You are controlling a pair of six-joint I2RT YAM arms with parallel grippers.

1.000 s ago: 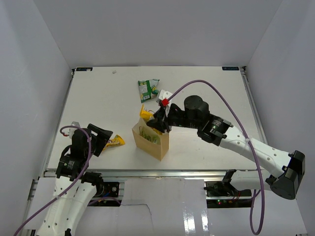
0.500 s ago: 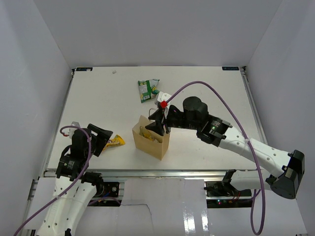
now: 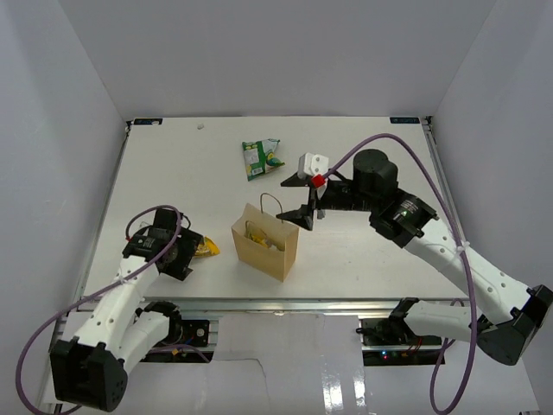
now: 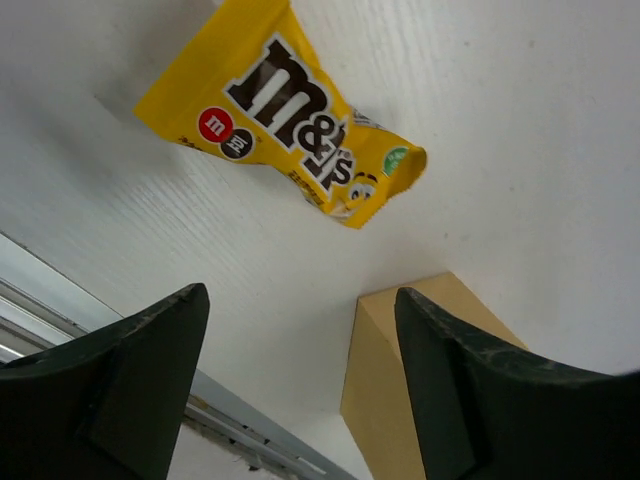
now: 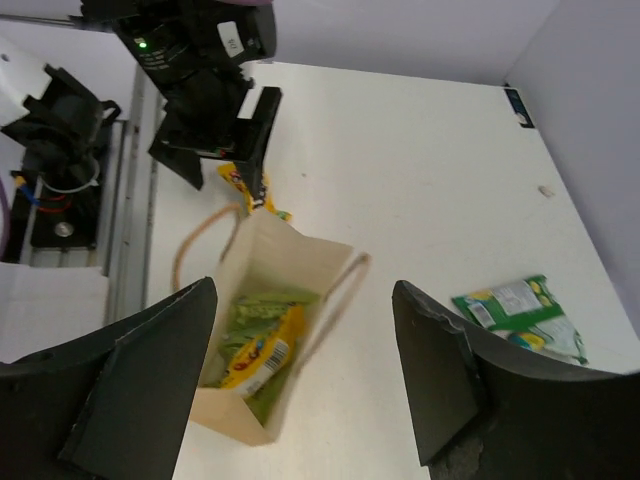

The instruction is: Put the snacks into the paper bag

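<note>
Paper bag [image 3: 259, 255]: tan kraft, seen standing upright near the front edge of the table [image 3: 173, 173], mouth open, two thin loop handles raised above the rim.
Inside the bag: a yellow wrapper [image 5: 262, 352] is spotted lying on top of pale green packets [image 5: 255, 312]; the count of green ones cannot be told.
Yellow packet [image 4: 285, 110]: brown lettering, laid flat on the table just left of the paper bag, not touching it, outside.
Green-and-white bag [image 3: 262, 158]: laid flat, slightly crumpled, well behind the paper bag toward the far side, outside.
</note>
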